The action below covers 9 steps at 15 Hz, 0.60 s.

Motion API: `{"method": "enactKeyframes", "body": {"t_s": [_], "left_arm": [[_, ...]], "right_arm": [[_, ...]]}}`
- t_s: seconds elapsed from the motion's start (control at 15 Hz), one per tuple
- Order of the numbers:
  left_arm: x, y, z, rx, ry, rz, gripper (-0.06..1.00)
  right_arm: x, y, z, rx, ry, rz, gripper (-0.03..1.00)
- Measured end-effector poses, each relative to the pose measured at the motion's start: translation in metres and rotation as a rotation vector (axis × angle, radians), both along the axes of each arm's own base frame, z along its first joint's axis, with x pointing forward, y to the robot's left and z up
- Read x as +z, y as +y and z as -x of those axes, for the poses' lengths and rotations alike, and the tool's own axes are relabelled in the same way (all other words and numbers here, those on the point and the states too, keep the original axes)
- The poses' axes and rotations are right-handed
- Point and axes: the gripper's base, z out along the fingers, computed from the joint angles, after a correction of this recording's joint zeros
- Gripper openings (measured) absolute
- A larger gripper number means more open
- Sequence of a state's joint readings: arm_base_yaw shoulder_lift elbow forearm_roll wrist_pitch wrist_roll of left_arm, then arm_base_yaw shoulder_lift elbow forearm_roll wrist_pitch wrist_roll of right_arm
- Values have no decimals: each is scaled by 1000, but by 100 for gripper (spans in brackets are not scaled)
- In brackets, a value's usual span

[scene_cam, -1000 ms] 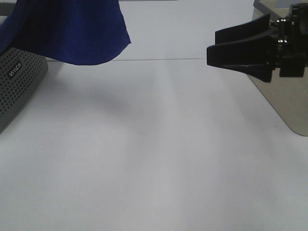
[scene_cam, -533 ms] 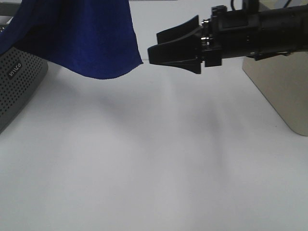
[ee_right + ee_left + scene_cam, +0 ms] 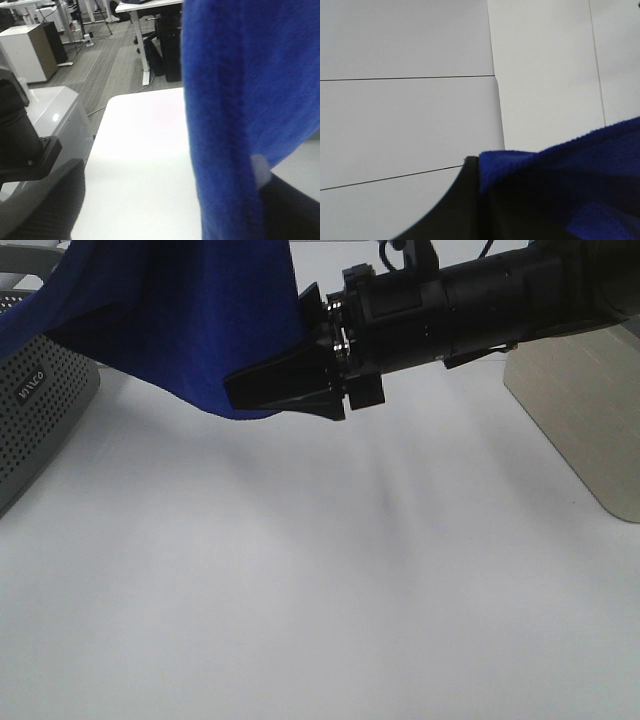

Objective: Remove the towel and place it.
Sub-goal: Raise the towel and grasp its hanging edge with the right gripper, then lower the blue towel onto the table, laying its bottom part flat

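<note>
Exterior high view: at the far left a grey perforated basket stands on the white table, cut off by the picture's edge. Just right of it the towel hangs in the air, a broad royal-blue sheet that comes down from beyond the top edge. Its left part passes in front of the basket's upper rim, and whether cloth and basket touch cannot be told. Its lowest fold hangs clear above the table.

At that lower right fold sits the right gripper, on an arm that lies across the middle from the right. One black finger shows below and in front of the cloth's edge, and another dark part of the gripper stands against the towel's right border. Further right, a beige box stands on the table, well apart from the towel.

In the left wrist view the left gripper is pressed together, and the towel's hem comes out right against its black finger, so it pinches the cloth. In the right wrist view the right gripper's fingers are spread wide. The towel hangs straight down between them with a small white tag at its edge, near one finger, and neither finger presses on it.
</note>
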<state>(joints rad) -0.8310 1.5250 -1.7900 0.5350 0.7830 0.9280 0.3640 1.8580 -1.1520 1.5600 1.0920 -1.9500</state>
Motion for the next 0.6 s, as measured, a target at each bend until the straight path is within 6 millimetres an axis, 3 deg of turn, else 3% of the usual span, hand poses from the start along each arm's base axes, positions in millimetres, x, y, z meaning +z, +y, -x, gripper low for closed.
{"method": "enactKeyframes", "body": {"t_s": [0.2, 0.47, 0.53, 0.6], "left_arm": [[-1, 0, 0, 1, 7, -1, 0], [-1, 0, 0, 3, 9, -2, 0], [-1, 1, 0, 5, 13, -5, 0], [-2, 1, 0, 10, 19, -9, 0]], "right_arm": [[-6, 0, 2, 22, 16, 54, 72], [-6, 0, 2, 10, 47, 60, 31], [-6, 0, 2, 9, 48, 59, 26], [-6, 0, 2, 9, 49, 59, 13]]}}
